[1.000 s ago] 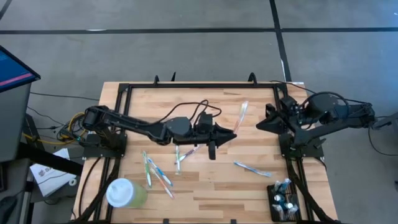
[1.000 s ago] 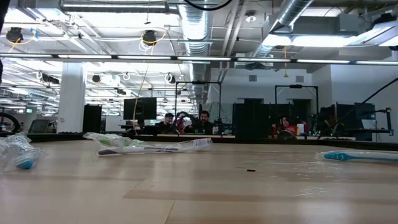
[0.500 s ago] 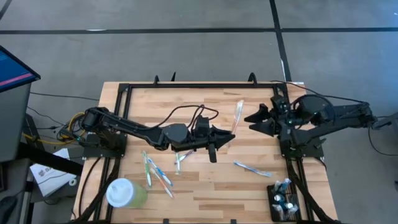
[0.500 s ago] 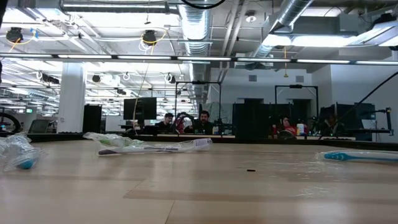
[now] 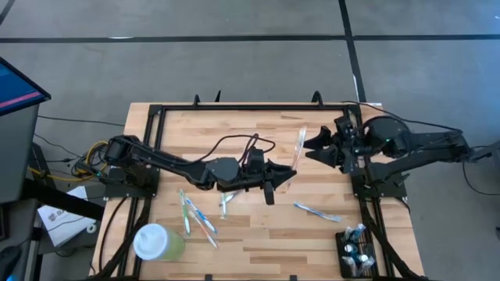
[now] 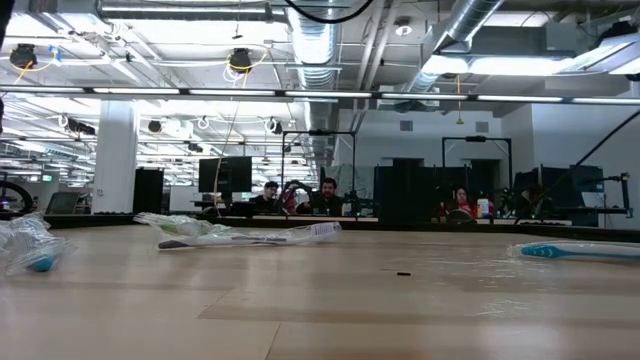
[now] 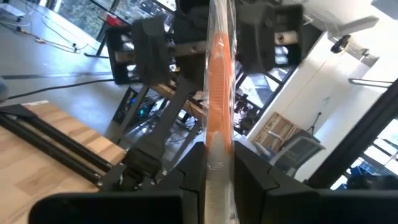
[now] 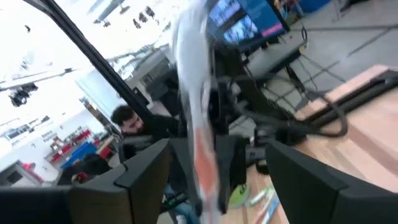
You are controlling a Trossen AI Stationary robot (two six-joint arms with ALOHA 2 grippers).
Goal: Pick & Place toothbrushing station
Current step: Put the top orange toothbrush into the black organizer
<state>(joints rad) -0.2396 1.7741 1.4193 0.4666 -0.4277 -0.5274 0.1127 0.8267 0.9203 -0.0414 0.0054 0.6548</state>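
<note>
The left end effector (image 5: 291, 169) is pinched shut on a wrapped orange toothbrush (image 5: 300, 145) and holds it up over the table (image 5: 258, 234). The right end effector (image 5: 312, 146) is wide open, its fingers on either side of that toothbrush. The black toothbrushing station (image 5: 355, 251) sits at the table's corner, well apart from the toothbrush.

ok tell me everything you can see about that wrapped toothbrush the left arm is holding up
The wrapped toothbrush is a slim orange-handled brush sealed in clear, crinkly plastic. The left claw is shut on its lower end, so it stands up between the two arms above the wooden table, not lying on it. The right claw faces it with its fingers spread wide on either side of the wrapper. Whether they touch it cannot be told. The bristle end is too blurred to make out.
</note>
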